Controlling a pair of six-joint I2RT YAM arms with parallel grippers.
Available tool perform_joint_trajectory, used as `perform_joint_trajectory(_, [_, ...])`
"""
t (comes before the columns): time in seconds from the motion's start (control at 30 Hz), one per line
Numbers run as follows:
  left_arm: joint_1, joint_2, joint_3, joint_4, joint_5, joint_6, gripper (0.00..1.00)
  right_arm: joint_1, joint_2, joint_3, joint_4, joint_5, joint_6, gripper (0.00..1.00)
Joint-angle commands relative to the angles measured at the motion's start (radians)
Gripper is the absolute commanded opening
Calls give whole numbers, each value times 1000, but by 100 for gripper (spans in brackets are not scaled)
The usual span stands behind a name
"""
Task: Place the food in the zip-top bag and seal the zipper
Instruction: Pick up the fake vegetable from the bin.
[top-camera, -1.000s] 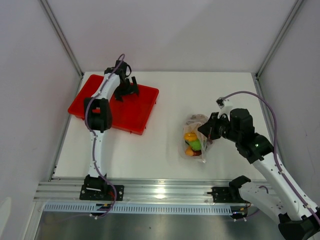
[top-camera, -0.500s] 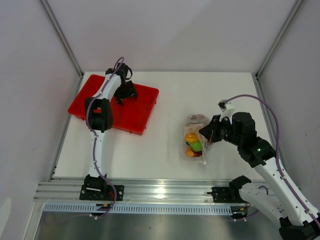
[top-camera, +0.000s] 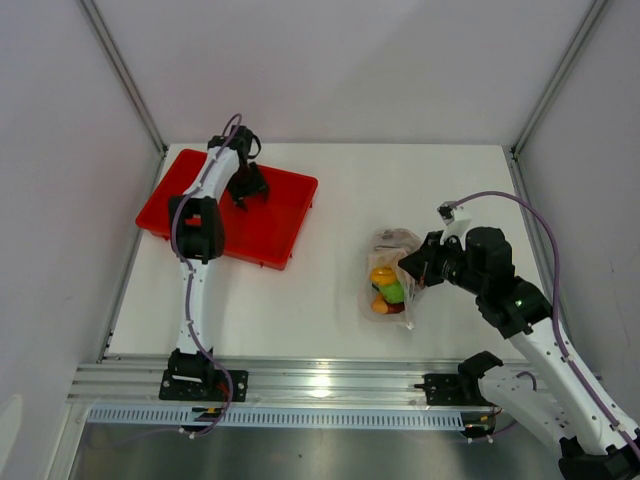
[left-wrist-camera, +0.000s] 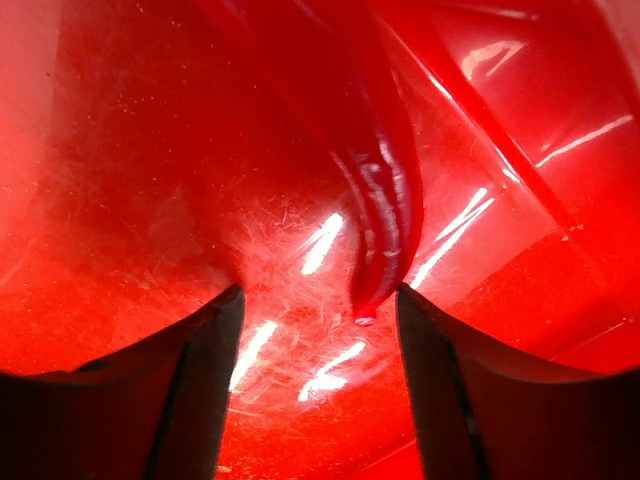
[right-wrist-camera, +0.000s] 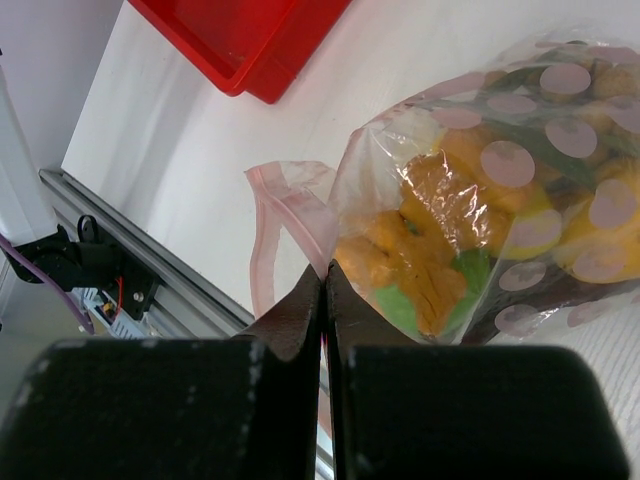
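The zip-top bag (top-camera: 390, 272) lies on the white table right of centre, holding the food (top-camera: 385, 286): yellow, orange and green pieces. My right gripper (top-camera: 412, 268) is shut on the bag's right edge. In the right wrist view its jaws (right-wrist-camera: 325, 272) pinch the pink zipper (right-wrist-camera: 262, 230), with orange and green food (right-wrist-camera: 430, 250) behind the clear plastic. My left gripper (top-camera: 246, 190) is down in the red tray (top-camera: 275, 235), open. Between its fingers (left-wrist-camera: 320, 340) lies the tip of a glossy red, chilli-shaped piece (left-wrist-camera: 385, 200), close to the right finger.
The red tray (right-wrist-camera: 240, 40) sits at the back left of the table. An aluminium rail (top-camera: 320, 380) runs along the near edge with both arm bases on it. Grey walls and frame posts close in the sides.
The left gripper's jaws have narrowed and it has dipped lower into the tray. The right gripper, still pinching the bag edge, has shifted slightly toward the near edge.
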Motion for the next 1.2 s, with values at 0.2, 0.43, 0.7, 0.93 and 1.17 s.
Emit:
perform_joint_trajectory(0.2, [7,10,43,-15,-6,-25,46,-7,-24,0,48,19,1,0])
perform_joint_trajectory(0.43, [13,-12,-5,15,6,-28,29,-9,-28,5,43,19,6,0])
perform_joint_trajectory(0.7, [24,-117,-232,160,46,-39,1,-7,-18,11,37,13,9,0])
perform_joint_trajectory(0.93, [27,-346,-503,340,-3,-47,1,-9,-2,14,29,24,3,0])
perform_joint_trajectory(1.17, [22,-579,-667,411,10,-31,1,-9,30,34,35,25,0,0])
